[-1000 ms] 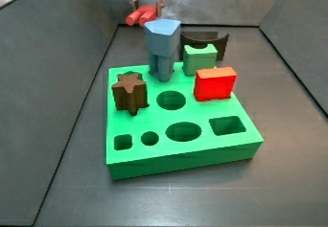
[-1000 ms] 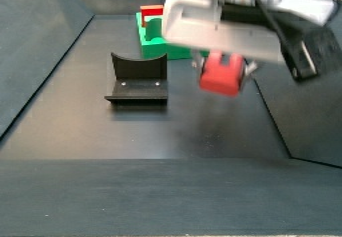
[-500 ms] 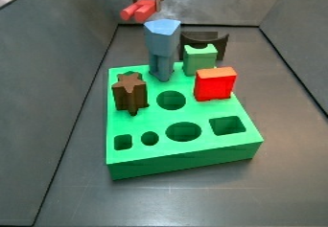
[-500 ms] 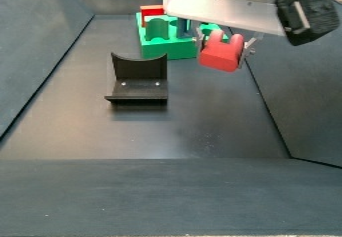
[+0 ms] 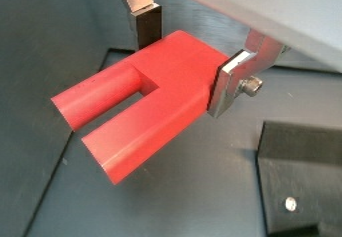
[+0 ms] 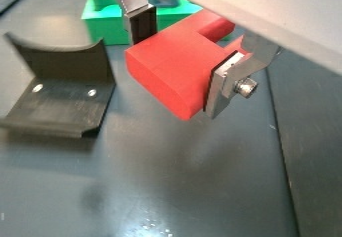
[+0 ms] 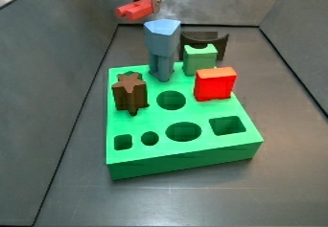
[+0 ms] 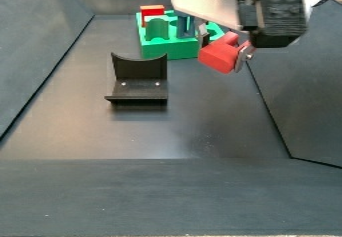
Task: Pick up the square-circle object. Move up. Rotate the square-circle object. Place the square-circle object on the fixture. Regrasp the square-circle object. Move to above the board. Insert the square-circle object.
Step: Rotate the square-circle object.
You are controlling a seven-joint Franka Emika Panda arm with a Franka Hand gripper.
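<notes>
My gripper (image 5: 190, 56) is shut on the square-circle object (image 5: 147, 96), a dull-red peg with a square block end between the silver fingers and its stems pointing away. It also shows held in a wrist view (image 6: 174, 66). In a side view the gripper (image 8: 221, 39) holds the peg (image 8: 222, 55) in the air, right of and above the dark fixture (image 8: 136, 78). In a side view the peg (image 7: 130, 11) hangs high behind the green board (image 7: 179, 140). The fixture (image 6: 60, 96) stands empty on the floor.
On the board stand a blue pentagon peg (image 7: 161, 47), a dark brown star peg (image 7: 128, 90), a bright red cube (image 7: 216, 82) and a green piece (image 7: 198, 56). Grey sloped walls enclose the dark floor (image 8: 174, 131).
The gripper has risen with the peg still held, moving higher above the floor and further toward the board's end of the bin. The fixture and board have not moved.
</notes>
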